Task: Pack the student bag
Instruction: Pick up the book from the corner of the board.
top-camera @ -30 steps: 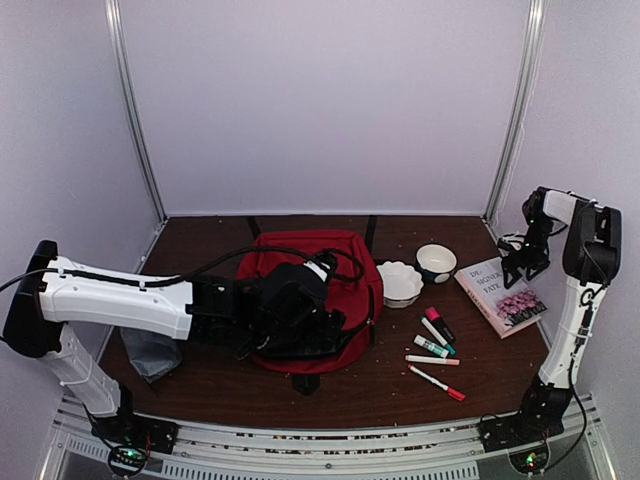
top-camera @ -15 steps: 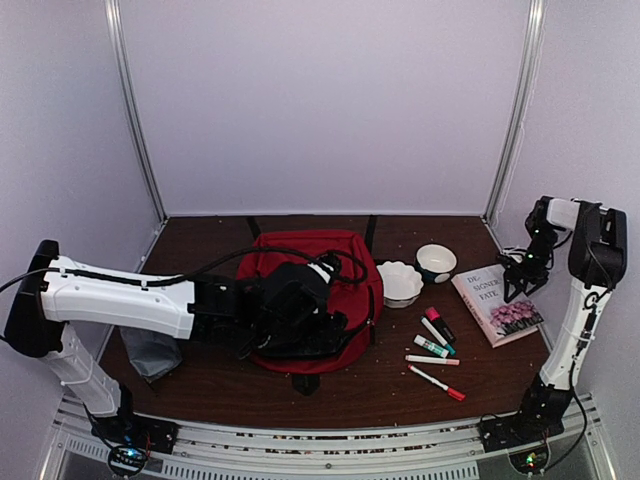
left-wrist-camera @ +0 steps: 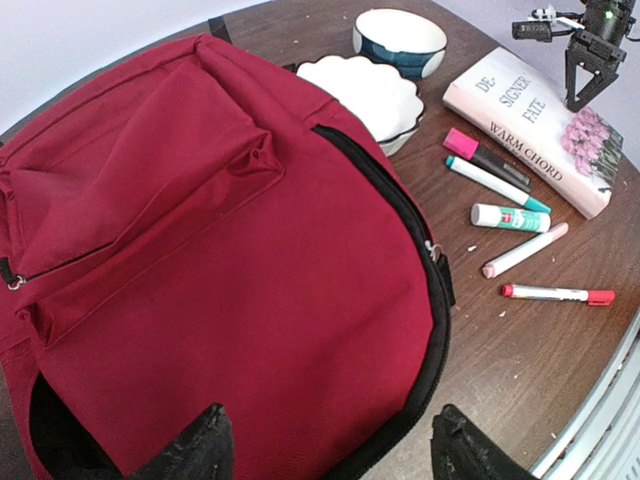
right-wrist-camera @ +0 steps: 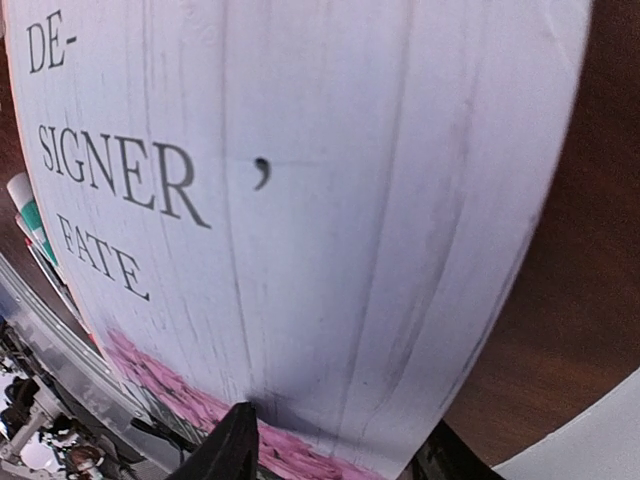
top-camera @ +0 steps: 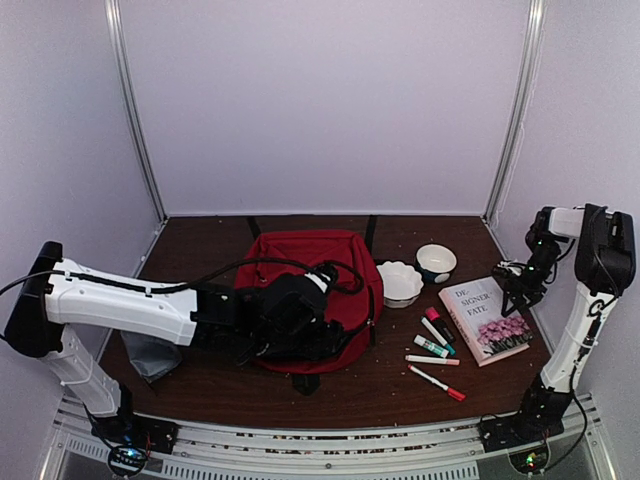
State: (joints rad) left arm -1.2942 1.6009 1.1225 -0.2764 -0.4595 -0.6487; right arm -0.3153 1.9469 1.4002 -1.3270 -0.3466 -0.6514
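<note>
The student bag [top-camera: 330, 260], a large red backpack with black zippers, lies flat in the middle of the table and fills the left wrist view [left-wrist-camera: 250, 250]. My left gripper [top-camera: 300, 320] hovers open over its near end [left-wrist-camera: 335, 450], one finger above the red fabric and one past the black zipper edge. A white book [top-camera: 487, 318] with pink flowers lies at the right [left-wrist-camera: 530, 125]. My right gripper [top-camera: 515, 285] stands at its far right edge [right-wrist-camera: 335, 450], jaws apart astride that edge, one finger touching the cover [right-wrist-camera: 300, 200].
A white scalloped bowl [top-camera: 399, 282] and a dark blue bowl [top-camera: 436, 262] sit right of the bag. Several markers [top-camera: 435, 335] and a red-capped pen [top-camera: 437, 383] lie between bag and book. A grey pouch [top-camera: 150, 350] lies under the left arm.
The right arm moved across at the same height and its jaws narrowed; the book slid left and toward the near edge, turning a little. The left arm barely moved.
</note>
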